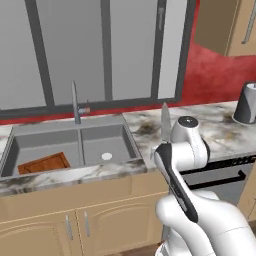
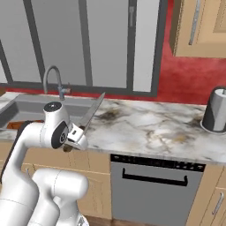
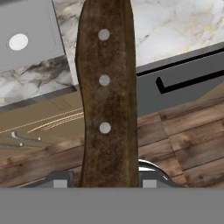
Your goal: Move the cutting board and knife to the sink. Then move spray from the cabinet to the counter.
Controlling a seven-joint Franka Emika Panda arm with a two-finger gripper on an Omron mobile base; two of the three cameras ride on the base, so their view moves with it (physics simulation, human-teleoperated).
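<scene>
1. Gripper (image 2: 76,133): you see it clenched on the knife (image 2: 92,114) by its brown riveted handle, blade angled up, above the counter (image 2: 145,128) edge beside the sink (image 1: 30,135).
2. Cutting board (image 1: 44,163): lies in the left basin; judge that step done.
3. Right basin: holds nothing but its drain.
4. Remaining: knife into sink, then spray from cabinet (image 2: 198,26), its doors closed.

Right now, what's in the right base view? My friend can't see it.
The gripper holds a knife, blade up, above the marble counter. A grey sink sits left.
</scene>
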